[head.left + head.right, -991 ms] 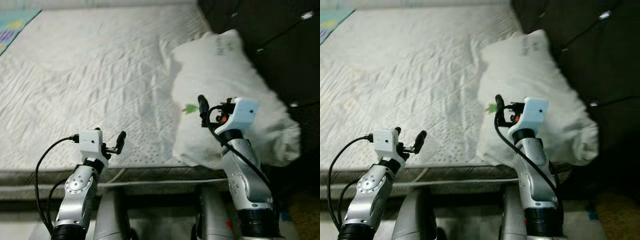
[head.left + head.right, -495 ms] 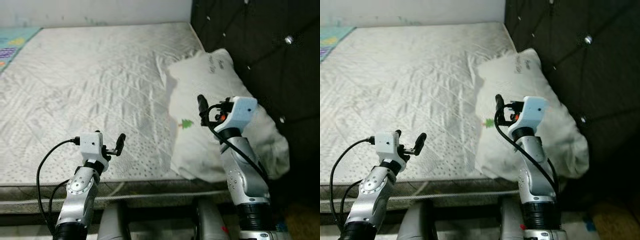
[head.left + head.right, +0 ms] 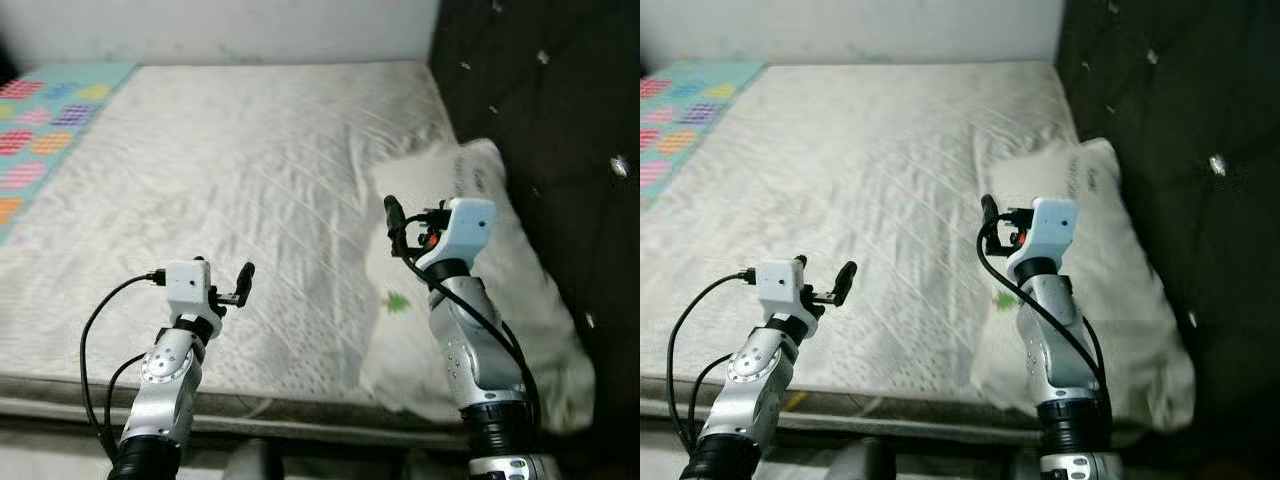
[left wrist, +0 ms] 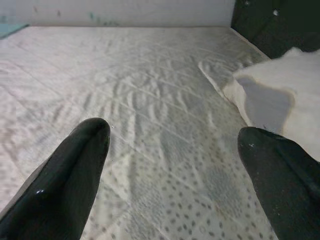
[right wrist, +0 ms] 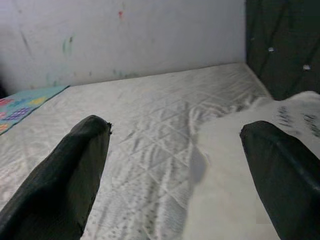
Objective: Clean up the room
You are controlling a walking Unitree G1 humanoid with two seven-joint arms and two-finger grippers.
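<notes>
Left gripper (image 4: 170, 165) raised over the near edge of the quilted off-white mattress (image 3: 250, 170), fingers spread wide, holding nothing. Right gripper (image 5: 175, 165) further in and to the right, above the near left part of the rumpled white pillow (image 3: 500, 300), fingers likewise parted and empty. Pillow lies along the mattress's right side against the dark tufted headboard (image 3: 560, 110); small green tree mark (image 3: 399, 300) on its near left corner. Far left: pastel patchwork blanket (image 3: 45, 120). Pale scuffed wall (image 5: 125, 35) beyond.
</notes>
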